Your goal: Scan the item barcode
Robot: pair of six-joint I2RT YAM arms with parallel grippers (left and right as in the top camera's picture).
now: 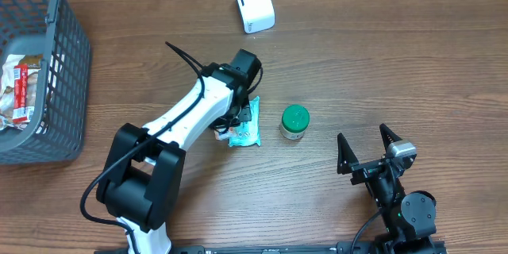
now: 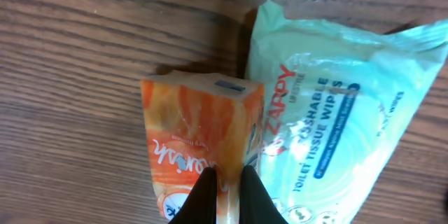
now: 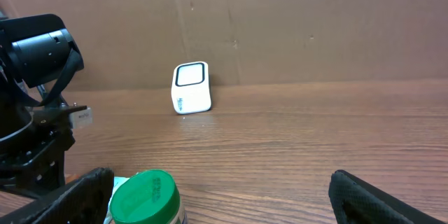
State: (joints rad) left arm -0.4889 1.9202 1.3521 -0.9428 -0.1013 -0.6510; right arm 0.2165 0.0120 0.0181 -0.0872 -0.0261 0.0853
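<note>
Closed left gripper fingers pinch the near edge of an orange packet, the two dark tips nearly meeting on its wrapper. A small grey printed patch sits on the packet's far end; whether it is a barcode is too small to tell. The packet lies on the wooden counter near its middle, touching and slightly overlapping the left side of a pale green pack of flushable wipes. From overhead the left arm covers the packet almost entirely, and the wipes pack and a bit of the orange packet show beneath the wrist. Just to the right of the wipes, apart from them, a small jar with a green lid stands upright. The white scanner sits at the far edge of the counter, well apart from the packet. A grey basket holding wrapped goods occupies the left end. The right gripper stands wide open and empty near the front right.
</note>
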